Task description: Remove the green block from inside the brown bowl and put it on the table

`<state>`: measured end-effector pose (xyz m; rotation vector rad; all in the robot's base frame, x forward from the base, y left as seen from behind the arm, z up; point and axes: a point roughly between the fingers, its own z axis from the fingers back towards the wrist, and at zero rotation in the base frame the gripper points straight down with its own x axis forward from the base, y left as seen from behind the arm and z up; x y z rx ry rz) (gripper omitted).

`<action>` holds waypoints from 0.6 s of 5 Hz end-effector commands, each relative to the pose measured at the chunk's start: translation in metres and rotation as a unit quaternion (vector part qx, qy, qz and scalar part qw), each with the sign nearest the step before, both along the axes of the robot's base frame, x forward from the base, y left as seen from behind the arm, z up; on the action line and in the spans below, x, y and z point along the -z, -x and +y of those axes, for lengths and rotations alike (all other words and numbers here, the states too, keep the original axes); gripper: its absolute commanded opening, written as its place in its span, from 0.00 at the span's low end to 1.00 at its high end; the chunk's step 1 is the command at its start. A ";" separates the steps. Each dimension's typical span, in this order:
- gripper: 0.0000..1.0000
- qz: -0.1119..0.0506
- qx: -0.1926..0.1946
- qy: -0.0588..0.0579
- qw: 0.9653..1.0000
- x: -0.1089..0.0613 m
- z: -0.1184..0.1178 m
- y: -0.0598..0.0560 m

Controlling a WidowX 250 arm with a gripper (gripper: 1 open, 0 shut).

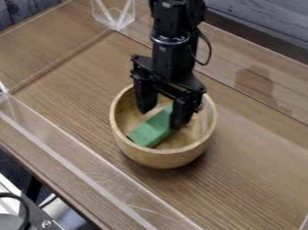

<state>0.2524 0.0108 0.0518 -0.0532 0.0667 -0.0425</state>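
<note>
The brown bowl (pixel 125 140) stands on the table (pixel 252 185) near the middle of the view. The green block (pixel 150 130) lies inside it, tilted, its lower end on the bowl's floor and its upper end leaning toward the gripper's fingers. My gripper (pixel 166 106) points straight down into the bowl just above the block's upper end. Its black fingers (pixel 144 94) stand apart and open, one on each side of that end, and I cannot tell whether they touch it. The arm hides the far part of the bowl's inside.
Low clear plastic walls edge the table: one along the near left side (pixel 60 145) and a corner at the back left (pixel 114 14). Dark cables (pixel 2 215) lie off the table at the bottom left.
</note>
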 end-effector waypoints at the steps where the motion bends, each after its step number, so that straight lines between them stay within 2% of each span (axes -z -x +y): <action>1: 1.00 -0.014 -0.002 0.000 1.000 0.000 0.002 -0.005; 3: 1.00 -0.011 -0.006 0.006 1.000 0.016 0.005 -0.003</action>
